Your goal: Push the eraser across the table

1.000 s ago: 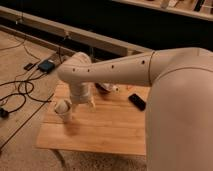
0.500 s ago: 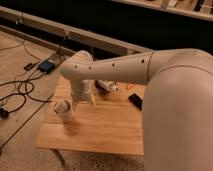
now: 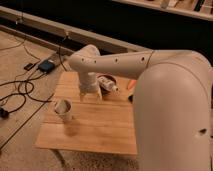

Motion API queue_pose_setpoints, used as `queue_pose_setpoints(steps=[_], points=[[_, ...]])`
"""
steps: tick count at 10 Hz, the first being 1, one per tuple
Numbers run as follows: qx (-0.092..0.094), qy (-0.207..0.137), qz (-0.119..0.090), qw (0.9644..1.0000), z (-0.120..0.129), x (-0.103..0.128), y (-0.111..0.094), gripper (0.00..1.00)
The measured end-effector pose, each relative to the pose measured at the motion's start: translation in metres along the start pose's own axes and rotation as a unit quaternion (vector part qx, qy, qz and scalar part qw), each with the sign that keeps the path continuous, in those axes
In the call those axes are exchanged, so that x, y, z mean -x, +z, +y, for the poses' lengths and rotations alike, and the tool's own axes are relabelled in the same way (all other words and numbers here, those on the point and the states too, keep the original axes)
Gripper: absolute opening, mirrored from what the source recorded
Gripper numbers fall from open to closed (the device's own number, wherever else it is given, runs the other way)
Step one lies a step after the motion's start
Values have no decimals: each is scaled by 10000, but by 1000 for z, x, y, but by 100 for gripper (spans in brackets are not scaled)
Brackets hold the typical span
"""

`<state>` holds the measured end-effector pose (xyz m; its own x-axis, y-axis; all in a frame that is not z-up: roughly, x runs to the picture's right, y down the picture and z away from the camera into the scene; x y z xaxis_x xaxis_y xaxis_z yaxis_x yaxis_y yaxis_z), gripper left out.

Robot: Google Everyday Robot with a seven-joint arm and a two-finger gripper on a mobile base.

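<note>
My gripper (image 3: 90, 95) hangs from the white arm over the middle of the light wooden table (image 3: 100, 132), pointing down well above the planks. It sits between a white cup (image 3: 64, 110) at its front left and a dark bowl (image 3: 107, 83) at its back right. The eraser is almost wholly hidden behind my arm. Only a dark sliver of it (image 3: 131, 98) shows at the arm's edge near the table's right side, well to the right of the gripper.
The dark bowl holds a white bottle-like item. A small orange piece (image 3: 131, 84) lies right of the bowl. Cables and a small box (image 3: 46, 65) lie on the floor to the left. A dark wall runs behind the table.
The gripper has drifted a little to the right, away from the cup and toward the bowl. My arm now covers more of the eraser. The cup has not moved.
</note>
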<state>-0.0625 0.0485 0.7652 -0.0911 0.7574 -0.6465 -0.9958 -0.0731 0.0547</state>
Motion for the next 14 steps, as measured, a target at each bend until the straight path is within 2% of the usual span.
queue_pose_setpoints(steps=[2,4,6,9,11,14], points=[[78,396,-113,9991,-14,23,7,65],[224,843,-277,9958,-34,45,21,65],[379,1278,-348,9905,-59,56,37,65],[399,1709,-298,9840,-91,52,51,65],[311,2024,-223,9786,-116,44,57,65],[262,2530,-250,9668,-145,45,60,65]])
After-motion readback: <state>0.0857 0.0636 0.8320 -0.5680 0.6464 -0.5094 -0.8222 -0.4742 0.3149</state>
